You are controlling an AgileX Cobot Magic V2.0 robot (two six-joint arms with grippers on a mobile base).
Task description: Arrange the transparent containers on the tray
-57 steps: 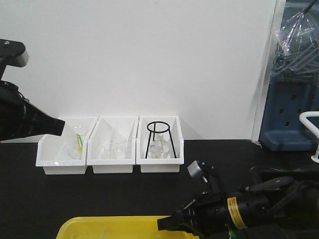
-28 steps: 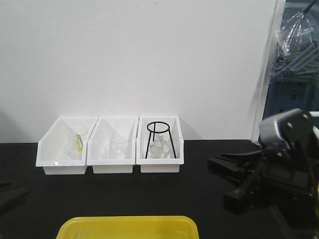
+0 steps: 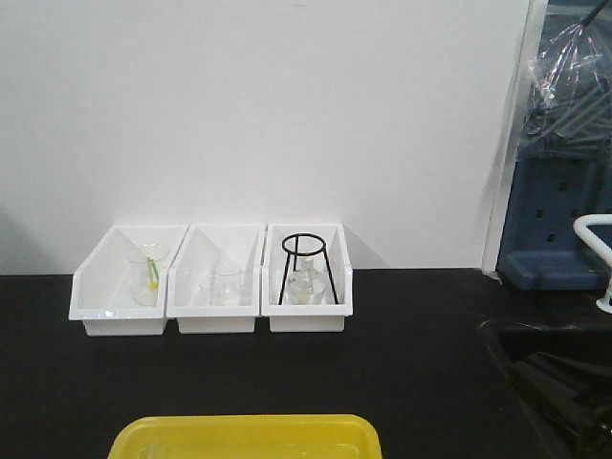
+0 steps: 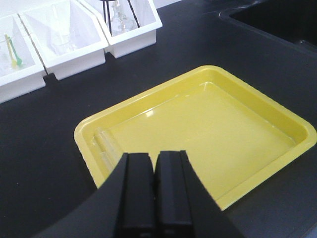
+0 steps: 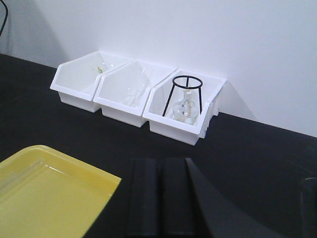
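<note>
Both test tubes lie at the tray's nine o'clock edge, left gripper and right gripper closed empty, so arranging looks finished.

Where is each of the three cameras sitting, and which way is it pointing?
Front view: level with the table, facing the wall and three white bins; no arm shows.
Left wrist: above the left gripper, shut, looking down into the yellow tray, test tubes at its end.
Right wrist: behind the shut right gripper, facing the bins.
All share bins and tray.
</note>
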